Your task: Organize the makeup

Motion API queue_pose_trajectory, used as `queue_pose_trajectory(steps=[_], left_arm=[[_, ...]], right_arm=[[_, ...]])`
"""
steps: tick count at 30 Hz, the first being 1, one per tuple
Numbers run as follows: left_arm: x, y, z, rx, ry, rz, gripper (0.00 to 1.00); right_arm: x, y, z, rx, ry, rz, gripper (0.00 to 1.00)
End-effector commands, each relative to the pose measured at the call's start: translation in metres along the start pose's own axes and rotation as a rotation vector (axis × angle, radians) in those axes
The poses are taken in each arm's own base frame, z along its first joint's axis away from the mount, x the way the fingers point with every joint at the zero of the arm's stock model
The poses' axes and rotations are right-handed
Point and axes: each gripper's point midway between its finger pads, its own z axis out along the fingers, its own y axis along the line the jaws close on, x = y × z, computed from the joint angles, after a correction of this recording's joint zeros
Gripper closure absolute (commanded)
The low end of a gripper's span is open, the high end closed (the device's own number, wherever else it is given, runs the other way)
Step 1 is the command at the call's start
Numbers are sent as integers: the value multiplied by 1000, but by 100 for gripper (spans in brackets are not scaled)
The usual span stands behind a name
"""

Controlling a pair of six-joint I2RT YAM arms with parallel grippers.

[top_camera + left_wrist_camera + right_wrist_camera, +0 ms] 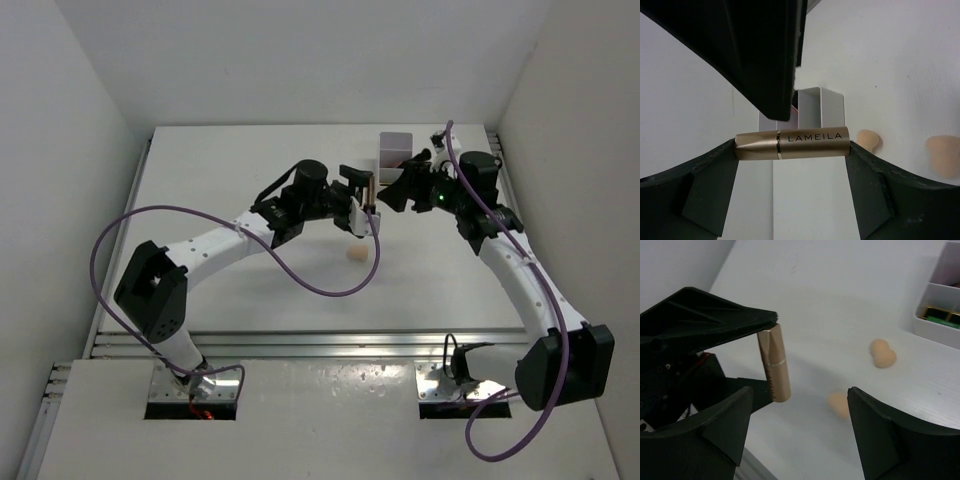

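Observation:
My left gripper (366,208) is shut on a copper tube (369,190) marked LAMEILA and holds it above the table, just left of the white two-compartment box (397,152). In the left wrist view the tube (810,144) spans the two fingers end to end. My right gripper (392,193) is open and empty, facing the tube from the right; in the right wrist view the tube (774,362) stands upright beyond its left finger (725,425). Two peach sponges (882,352) (839,404) lie on the table. One sponge (356,255) shows in the top view.
The white box (935,325) holds green and gold-black tubes (940,315) in its near compartment. White walls close in the table on the left, back and right. The purple cable (300,275) of the left arm hangs over the table's middle.

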Motion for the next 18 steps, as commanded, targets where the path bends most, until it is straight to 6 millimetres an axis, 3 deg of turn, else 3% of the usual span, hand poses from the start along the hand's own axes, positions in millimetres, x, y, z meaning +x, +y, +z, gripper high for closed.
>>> queue_pose_trajectory(steps=[1, 8, 11, 18], left_arm=[[-29, 25, -12, -64, -124, -8, 79], [-24, 30, -13, -79, -137, -28, 79], [-31, 26, -12, -48, -172, -31, 79], [-30, 20, -11, -32, -176, -37, 79]], right_arm=[[-29, 39, 1, -200, -60, -25, 24], [-2, 29, 8, -192, -15, 38, 28], [-13, 34, 15, -216, -49, 28, 31], [-6, 31, 32, -221, -6, 51, 40]])
